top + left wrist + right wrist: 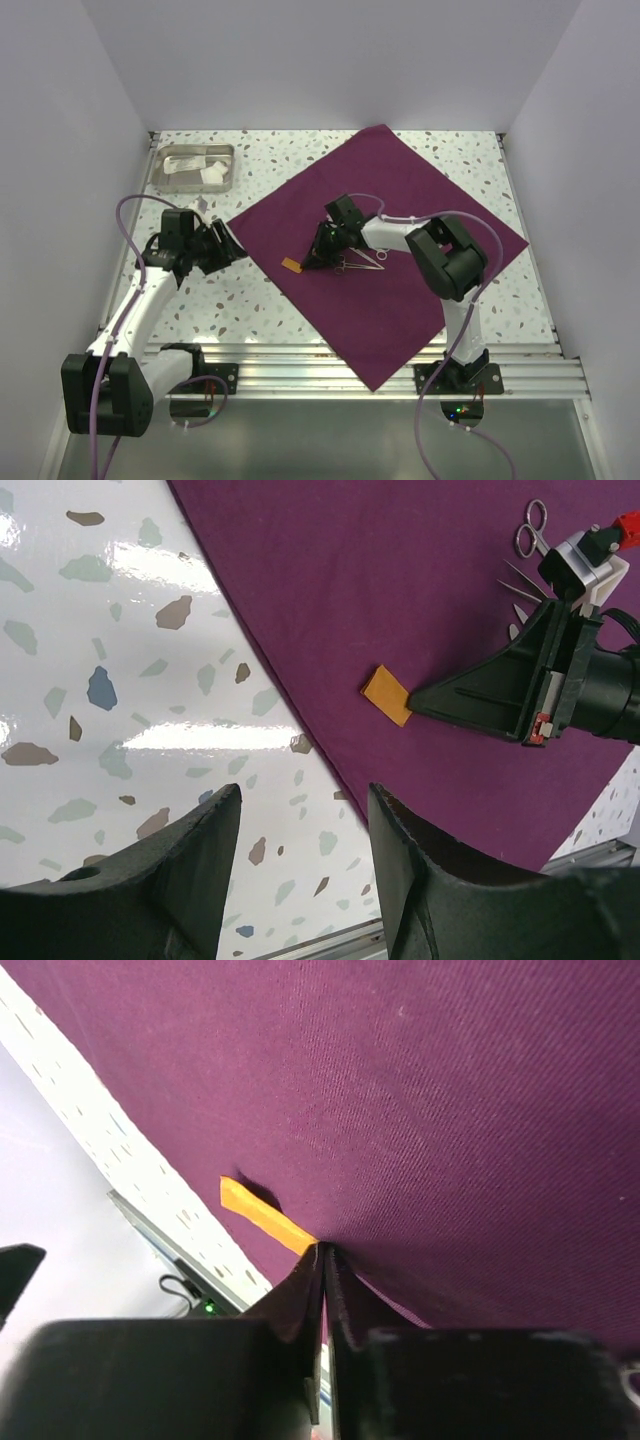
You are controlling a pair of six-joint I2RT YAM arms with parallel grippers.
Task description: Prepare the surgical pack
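Note:
The surgical pack cloth [385,250] lies spread flat as a deep purple square, turned like a diamond, and also shows in the left wrist view [400,590] and the right wrist view [420,1090]. A small orange tag [291,265] lies on its left part. My right gripper [312,261] is shut, its tips pinching one end of the orange tag [262,1218], low on the cloth. The left wrist view shows the same pinch [412,702] on the tag [386,693]. My left gripper [305,800] is open and empty, at the cloth's left edge [232,250].
Scissors [365,262] and thin metal instruments lie on the cloth just right of the right gripper's tips; the scissors also show in the left wrist view [530,528]. A metal tray [198,167] with white packets stands at the back left. White walls enclose the speckled table [220,300].

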